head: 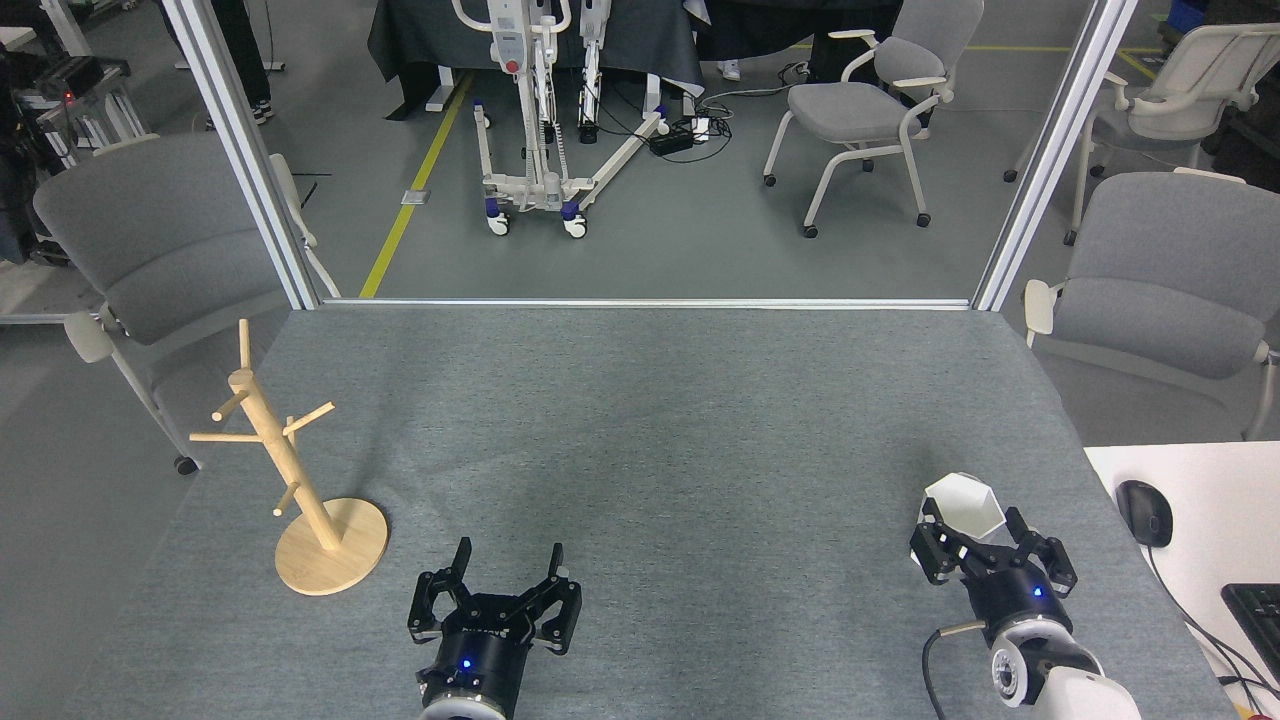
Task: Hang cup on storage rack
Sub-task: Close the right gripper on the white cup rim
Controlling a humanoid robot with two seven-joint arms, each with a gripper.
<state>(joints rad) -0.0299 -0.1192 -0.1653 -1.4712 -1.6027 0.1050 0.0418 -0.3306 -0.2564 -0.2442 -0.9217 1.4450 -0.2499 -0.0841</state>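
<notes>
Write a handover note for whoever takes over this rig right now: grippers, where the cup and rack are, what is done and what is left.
Left gripper: open, empty, low over the near table, right of the rack's base.
Right gripper: fingers either side of the white faceted cup at the near right; whether it is clamped cannot be told.
Cup: upright on the table, rim up, no clear lift visible.
Wooden mug tree: upright at the near left of the grey table, all pegs bare.
Done: right gripper has reached the cup.
Left: secure the grip, lift, carry across to the rack, hook the handle over a peg, release.
</notes>
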